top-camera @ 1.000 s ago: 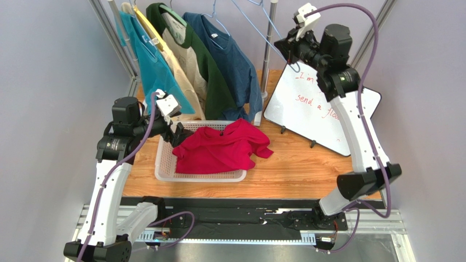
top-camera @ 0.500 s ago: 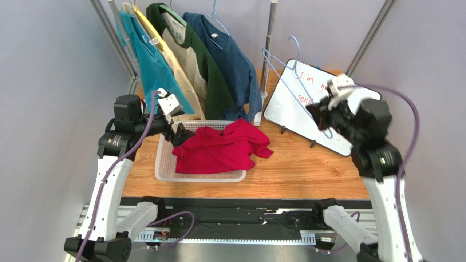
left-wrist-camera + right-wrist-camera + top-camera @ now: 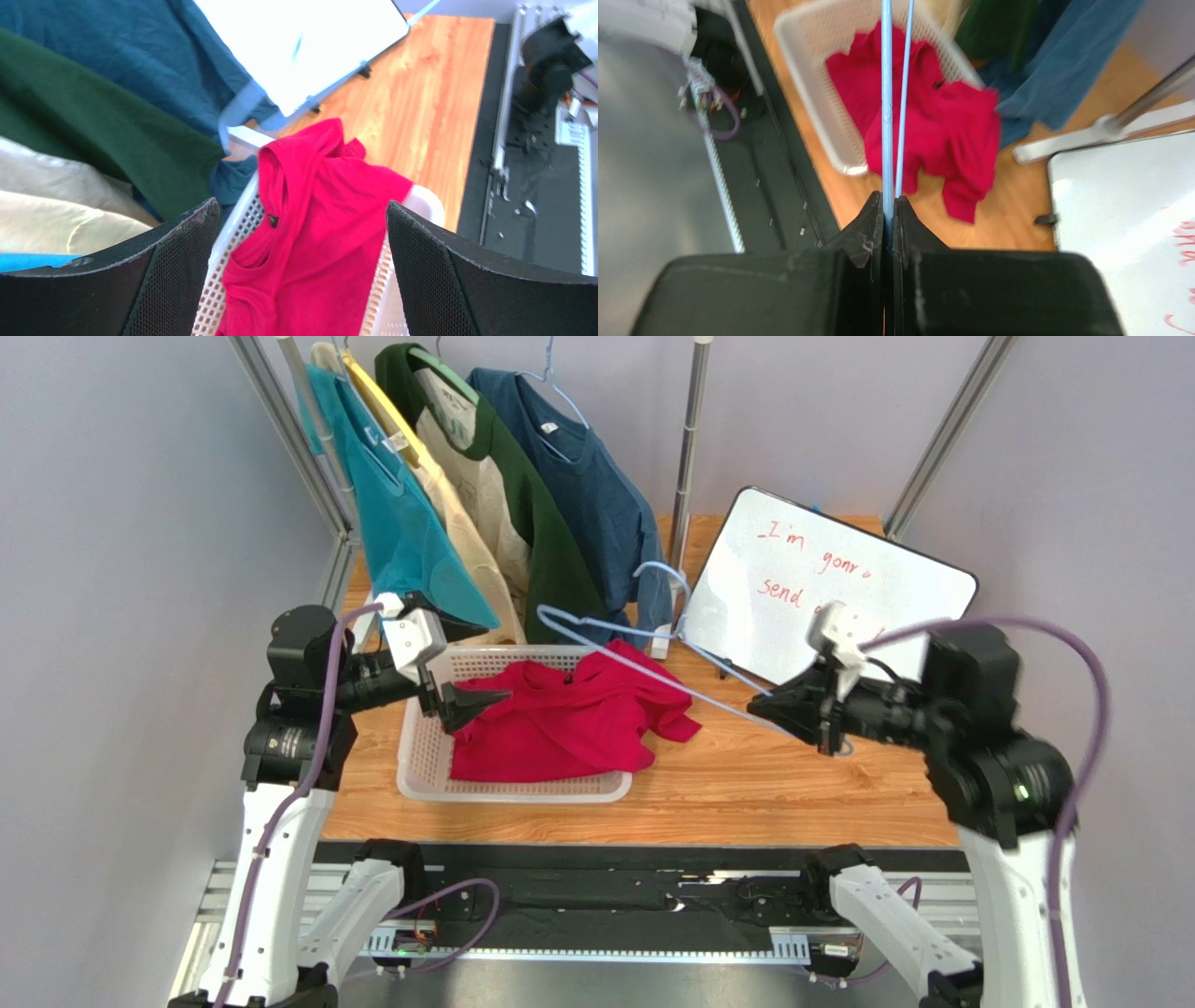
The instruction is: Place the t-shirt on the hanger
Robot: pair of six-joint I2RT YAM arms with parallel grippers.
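Wooden counter (image 3: 786,777) holds a white plastic basket (image 3: 421,756); the bright red cloth t-shirt (image 3: 561,721) lies in it, just ahead of the wide, empty left jaws. The right jaws pinch the thin light-blue wire hanger (image 3: 886,105); it might twist loose or snag the cloth.

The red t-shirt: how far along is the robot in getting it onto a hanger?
Done: the right gripper is shut on the hanger, holding it in the air near the t-shirt. In hand: the left gripper hovers open over the basket, holding nothing. Left: the t-shirt lies crumpled in the basket, so gripping it and threading the hanger through are not yet done.
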